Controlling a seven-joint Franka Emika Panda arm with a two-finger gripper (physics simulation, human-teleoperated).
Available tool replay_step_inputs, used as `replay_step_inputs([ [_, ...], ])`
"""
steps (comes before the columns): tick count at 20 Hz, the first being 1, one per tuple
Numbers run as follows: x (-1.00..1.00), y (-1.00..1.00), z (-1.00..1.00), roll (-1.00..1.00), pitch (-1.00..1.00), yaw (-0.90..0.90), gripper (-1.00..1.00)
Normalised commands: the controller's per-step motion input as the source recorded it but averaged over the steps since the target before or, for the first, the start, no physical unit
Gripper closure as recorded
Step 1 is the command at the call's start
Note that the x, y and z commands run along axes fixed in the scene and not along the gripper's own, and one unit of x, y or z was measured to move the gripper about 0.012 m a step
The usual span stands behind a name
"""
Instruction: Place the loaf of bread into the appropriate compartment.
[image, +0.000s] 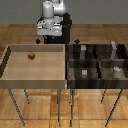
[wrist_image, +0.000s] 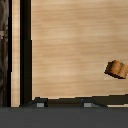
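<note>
Exterior view: we hover our gripper (image: 52, 39), fingers spread and empty, beyond the tray's (image: 10, 65) far edge, because the loaf of bread (image: 31, 56) lies ungrasped inside

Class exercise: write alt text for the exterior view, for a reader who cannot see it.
A tiny golden-brown loaf of bread lies alone in a light wooden tray at the exterior view's left. A dark compartmented bin stands beside it, and the robot's gripper hangs behind the tray.

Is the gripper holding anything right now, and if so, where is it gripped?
Nothing is held. The loaf of bread lies loose on the light tray, apart from the gripper, whose fingers stand spread and empty.
</note>
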Motion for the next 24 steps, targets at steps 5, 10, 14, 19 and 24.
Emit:
replay_step_inputs([
  [5, 0.00, -0.20, 0.00, 0.00, 0.00, 0.00, -1.00],
  [10, 0.00, -0.80, 0.00, 0.00, 0.00, 0.00, -1.00],
  [14, 0.00, -1.00, 0.00, 0.00, 0.00, 0.00, -1.00],
  [19, 0.00, -1.00, 0.00, 0.00, 0.00, 0.00, -1.00],
  [24, 0.80, -0.20, 0.00, 0.00, 0.00, 0.00, -1.00],
])
